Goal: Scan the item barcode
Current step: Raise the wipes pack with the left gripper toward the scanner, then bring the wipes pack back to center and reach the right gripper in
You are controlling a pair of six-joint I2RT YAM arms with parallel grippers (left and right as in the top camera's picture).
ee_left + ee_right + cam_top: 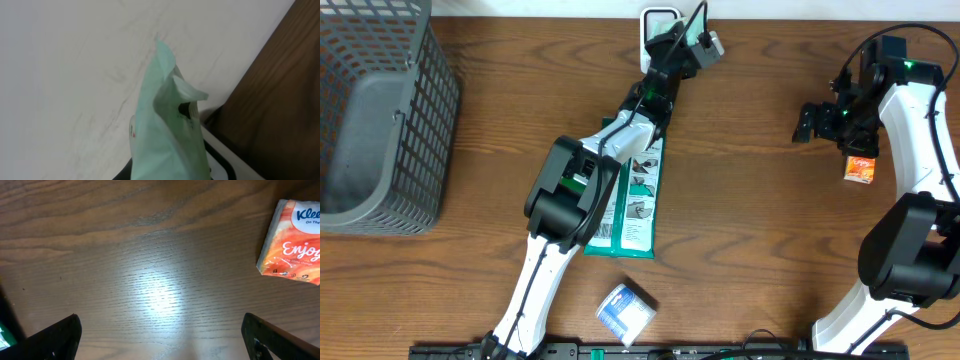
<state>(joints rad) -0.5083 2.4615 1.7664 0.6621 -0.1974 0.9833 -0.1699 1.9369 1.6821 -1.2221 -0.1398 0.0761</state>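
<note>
My left gripper (pixel 694 44) is raised at the far middle of the table, shut on a mint-green packet (pixel 167 130) (pixel 706 42). The packet stands on end between the jaws, its crumpled top edge up, and fills the left wrist view against a white surface. A white, black-edged device (pixel 660 20) (pixel 226 157) sits right beside it at the table's far edge. My right gripper (pixel 808 123) hovers open over bare wood at the right, its dark fingertips (pixel 57 335) wide apart and holding nothing. An orange Kleenex tissue pack (pixel 292 242) (pixel 861 168) lies just beside it.
A flat green-and-white package (pixel 638 195) lies mid-table, partly under the left arm. A small blue-and-white pack (pixel 625 311) rests near the front edge. A grey mesh basket (pixel 380 110) stands at the far left.
</note>
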